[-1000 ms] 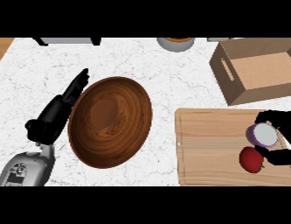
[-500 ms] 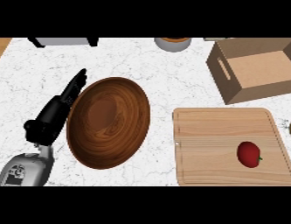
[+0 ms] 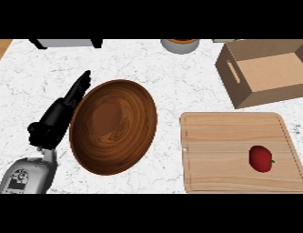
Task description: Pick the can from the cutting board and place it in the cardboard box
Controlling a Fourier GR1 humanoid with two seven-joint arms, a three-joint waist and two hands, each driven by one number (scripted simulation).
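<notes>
Head view: no can shows anywhere, so where it is cannot be told. The cutting board [image 3: 244, 152] lies on the white marble counter [image 3: 180, 86] and carries only a red tomato [image 3: 261, 158], which sits toward the board's right side, below the middle. The cardboard box [image 3: 275, 73] stands just beyond the cutting board's far edge, open at the top, with a slot handle in its left wall; its visible floor is bare. Left of the cutting board, close beside it, rests a big wooden bowl [image 3: 113, 127]. Farther left again, along the bowl's left rim, the left hand [image 3: 59, 116] lies with its fingers stretched out straight, holding nothing. The right hand does not show. Beyond the bowl, at the counter's back edge, stand a grey appliance [image 3: 66, 43] and a small round pot [image 3: 180, 44].
</notes>
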